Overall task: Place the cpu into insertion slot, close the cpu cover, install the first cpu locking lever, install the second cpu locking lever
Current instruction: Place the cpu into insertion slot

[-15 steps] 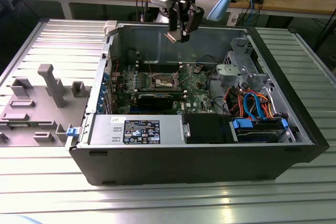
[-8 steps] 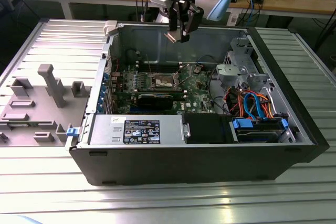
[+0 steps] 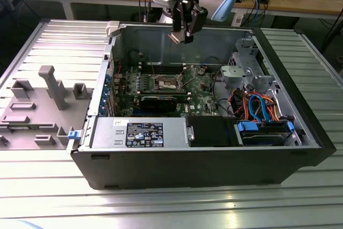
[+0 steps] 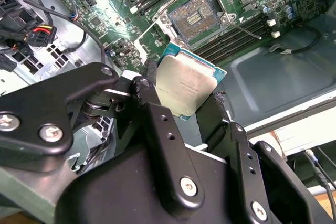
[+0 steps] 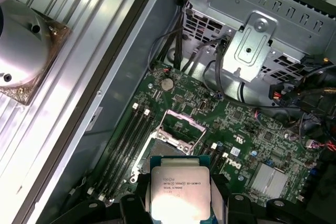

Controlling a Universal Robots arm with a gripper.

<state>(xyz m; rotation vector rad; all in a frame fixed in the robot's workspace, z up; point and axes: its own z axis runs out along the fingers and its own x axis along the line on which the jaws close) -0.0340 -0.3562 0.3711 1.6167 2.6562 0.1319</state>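
— Starting at the exterior view's left: grey fixture tray [image 3: 43,100] on the ribbed table [image 3: 161,207], then the open computer case [image 3: 214,159]. Anything over it?

— Hanging over the case's far side, the gripper [image 3: 185,29], well clear of the green board [image 3: 201,94]. Clamped by the jaws on two opposite edges of the cpu [image 4: 186,83], with the metal lid toward the second wrist view.

— And the insertion slot [image 5: 164,149]?

— Bare, just beyond the chip in the first wrist view, with the cpu cover [image 5: 181,125] tipped up beside it. Not yet seated, then.

— Handling?

— Probably light, stiff and thin, likely slick on that metal top. Probably fragile on the underside, like the slot's contacts. Best held by the edges only, as now, and kept level; no squeezing beyond need.

— Further right?

— Drive cage [image 3: 239,73] and coloured cables [image 3: 257,106], well apart from the slot.
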